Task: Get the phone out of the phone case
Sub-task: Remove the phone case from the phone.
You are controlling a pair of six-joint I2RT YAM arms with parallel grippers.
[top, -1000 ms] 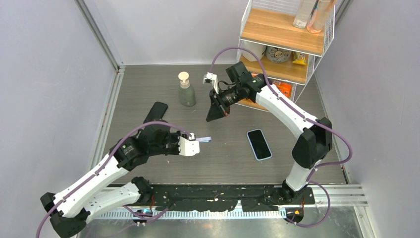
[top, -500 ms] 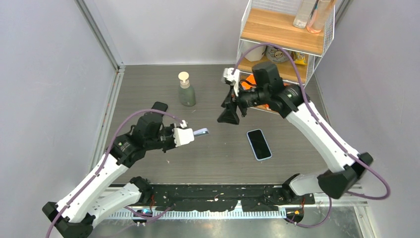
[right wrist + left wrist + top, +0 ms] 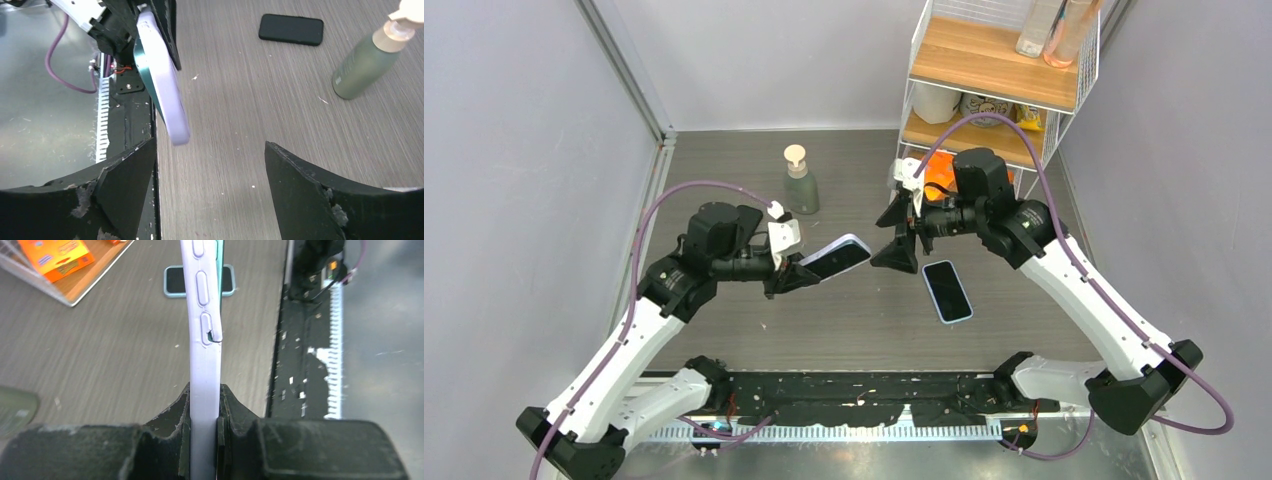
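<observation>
My left gripper (image 3: 799,270) is shut on one end of the phone case (image 3: 836,257), a lavender case with the phone in it, held in the air over the table's middle. The left wrist view shows the case's lavender edge (image 3: 204,340) clamped between my fingers (image 3: 175,415), and a teal strip of the phone (image 3: 219,270) beside it. My right gripper (image 3: 891,238) stands open just right of the case's free end, not touching it. In the right wrist view the case (image 3: 167,95) hangs above the left finger (image 3: 127,185), with nothing between the jaws.
A second phone in a pale blue case (image 3: 947,290) lies flat below the right gripper. A black phone (image 3: 291,29) lies at the left rear, and a green pump bottle (image 3: 801,182) stands behind. A wire shelf (image 3: 994,80) fills the back right corner.
The left arm lifted and swung the cased phone rightward, turning it broadside. The right gripper went from shut to wide open and moved up toward the case's free end.
</observation>
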